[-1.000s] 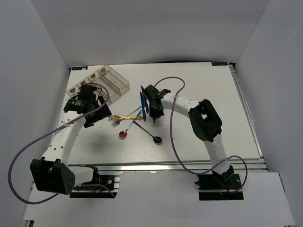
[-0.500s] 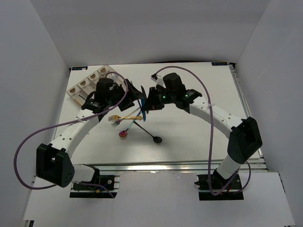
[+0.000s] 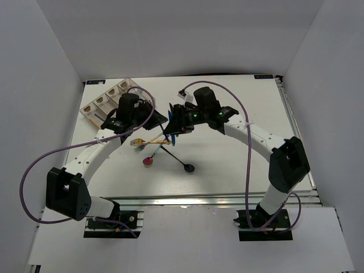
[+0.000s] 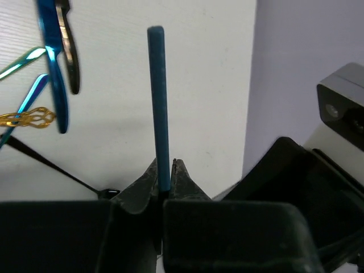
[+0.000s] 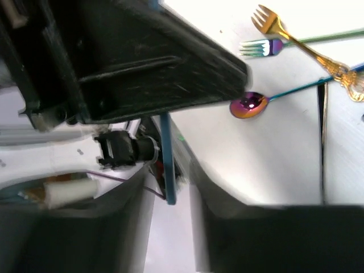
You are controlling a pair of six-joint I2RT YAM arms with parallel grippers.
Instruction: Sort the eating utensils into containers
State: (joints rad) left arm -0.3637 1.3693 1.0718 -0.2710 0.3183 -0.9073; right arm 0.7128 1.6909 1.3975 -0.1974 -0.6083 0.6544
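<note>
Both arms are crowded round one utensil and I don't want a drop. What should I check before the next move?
1. Left tool gripping the blue utensil: ok, the jaws are shut on its upper part.
2. Right tool open: ok, its jaws stand apart, with a gap on each side of the utensil.
3. Room between the arms: not ok, the two tools nearly meet in the top view.
4. Tray free to receive: cannot tell, the left arm covers most of it.
5. Gold fork and black spoon out of the way: ok, they lie nearer the arm bases.
</note>
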